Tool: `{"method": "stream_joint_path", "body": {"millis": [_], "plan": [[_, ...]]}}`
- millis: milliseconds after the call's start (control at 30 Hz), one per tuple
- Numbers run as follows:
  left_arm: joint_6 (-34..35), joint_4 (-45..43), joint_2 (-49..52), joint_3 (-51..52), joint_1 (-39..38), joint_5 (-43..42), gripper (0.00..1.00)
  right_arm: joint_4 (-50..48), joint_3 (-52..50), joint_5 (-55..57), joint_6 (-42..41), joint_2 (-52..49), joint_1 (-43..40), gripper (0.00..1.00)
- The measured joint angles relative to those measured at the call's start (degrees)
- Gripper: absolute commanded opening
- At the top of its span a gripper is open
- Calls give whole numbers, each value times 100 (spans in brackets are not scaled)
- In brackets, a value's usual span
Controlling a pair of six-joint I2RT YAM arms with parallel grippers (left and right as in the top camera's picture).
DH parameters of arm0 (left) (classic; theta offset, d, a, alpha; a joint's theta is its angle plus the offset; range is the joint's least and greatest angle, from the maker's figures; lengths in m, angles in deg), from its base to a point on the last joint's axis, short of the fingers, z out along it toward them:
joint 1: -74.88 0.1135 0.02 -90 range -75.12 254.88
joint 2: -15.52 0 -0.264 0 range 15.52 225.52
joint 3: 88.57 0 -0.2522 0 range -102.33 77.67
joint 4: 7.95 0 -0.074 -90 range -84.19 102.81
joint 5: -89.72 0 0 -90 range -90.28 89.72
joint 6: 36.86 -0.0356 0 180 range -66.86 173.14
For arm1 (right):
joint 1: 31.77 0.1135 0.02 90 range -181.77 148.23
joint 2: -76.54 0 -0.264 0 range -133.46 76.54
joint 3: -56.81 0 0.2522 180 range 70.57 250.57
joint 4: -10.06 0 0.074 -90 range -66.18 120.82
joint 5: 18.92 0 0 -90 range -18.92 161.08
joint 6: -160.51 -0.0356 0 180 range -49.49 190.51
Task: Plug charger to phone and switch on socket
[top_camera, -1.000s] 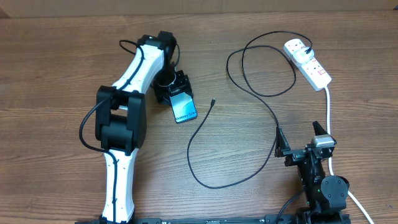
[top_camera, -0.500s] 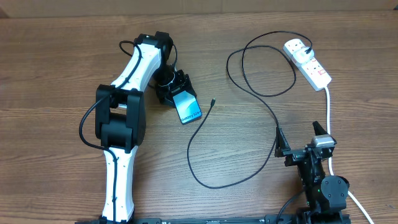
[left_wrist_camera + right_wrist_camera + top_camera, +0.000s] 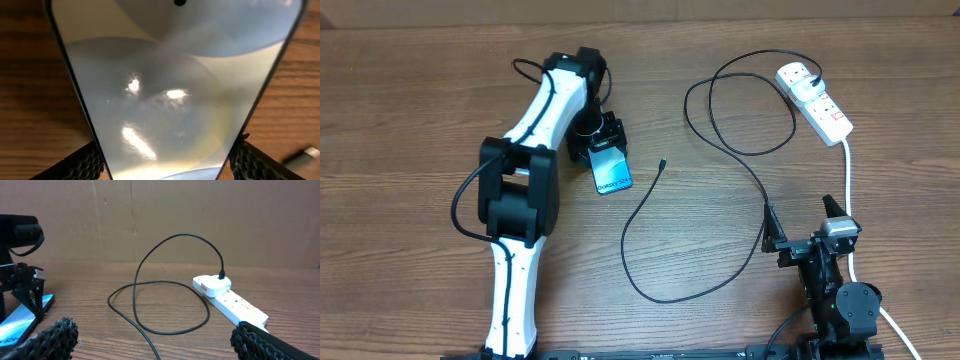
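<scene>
Wood-grain table (image 3: 420, 80), overhead: we see the left gripper (image 3: 603, 150) clamped on the top end of the phone (image 3: 612, 175), blue screen up. The charger (image 3: 624, 240) cable's small tip (image 3: 663, 163) lies loose near the phone, to its right, not touching, so plugging-in isn't done. Its white wall plug (image 3: 796, 74) sits in the socket (image 3: 825, 110) at far right; switch pos. we can't tell. The right gripper (image 3: 798, 212), jaws apart & empty, sits low in frame, well apart from the socket.

Left wrist: phone glass fills the frame btwn both fingers (image 3: 85, 162), w/ wood beneath.

Right wrist: we see fingers (image 3: 55, 340) spread at the lower corners; socket ahead-right, phone far left.
</scene>
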Motion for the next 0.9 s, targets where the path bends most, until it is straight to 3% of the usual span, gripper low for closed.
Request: {"method": "stream_joint_path", "body": {"millis": [100, 300, 900], "plan": [[22, -59, 0, -2, -203, 520, 77, 0, 0, 0, 0, 0, -2, 100], [46, -256, -33, -11, -492, 1296, 100, 0, 0, 0, -2, 0, -2, 100], [46, -280, -44, -17, -481, 1128, 99, -2, 0, 0, 2, 0, 0, 100]]}}
